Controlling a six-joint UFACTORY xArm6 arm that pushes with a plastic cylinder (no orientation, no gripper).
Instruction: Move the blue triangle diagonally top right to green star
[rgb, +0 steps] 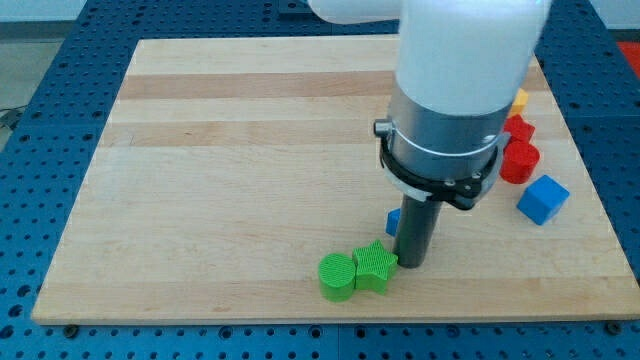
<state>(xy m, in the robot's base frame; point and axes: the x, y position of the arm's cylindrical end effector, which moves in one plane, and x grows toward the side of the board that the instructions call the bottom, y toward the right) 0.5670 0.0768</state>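
Note:
The green star (375, 266) lies near the view's bottom edge of the wooden board (220, 170), touching a green round block (337, 276) on its left. The blue triangle (393, 222) is mostly hidden behind my rod; only a small blue sliver shows at the rod's left side, up and right of the star. My tip (412, 263) rests on the board just right of the green star and just below the blue sliver.
At the view's right stand a blue cube (542, 199), two red blocks (519, 161) (517, 130) and a yellow block (519, 100) partly hidden by the arm. The arm's large white and grey body covers the upper middle-right of the board.

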